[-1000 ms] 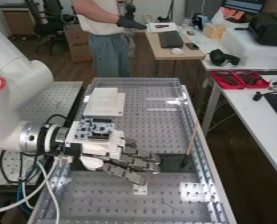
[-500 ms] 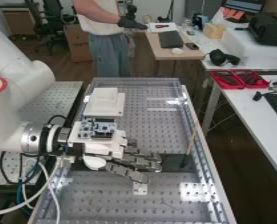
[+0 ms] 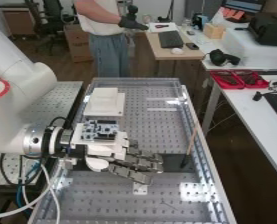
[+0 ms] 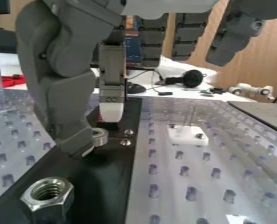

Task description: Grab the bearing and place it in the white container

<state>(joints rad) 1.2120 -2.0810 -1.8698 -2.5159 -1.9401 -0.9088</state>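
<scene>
Wrist view: the hand has thumb and fingers apart, the bearing just beside one tip, above or on the black strip. An off-centre pinch could knock it away.

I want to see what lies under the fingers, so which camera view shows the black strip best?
The wrist view: it shows the black strip close up, with the bearing. In the high view, the robot hand blocks part.

Brown floor, black chair, white table, wood-toned wall
</scene>
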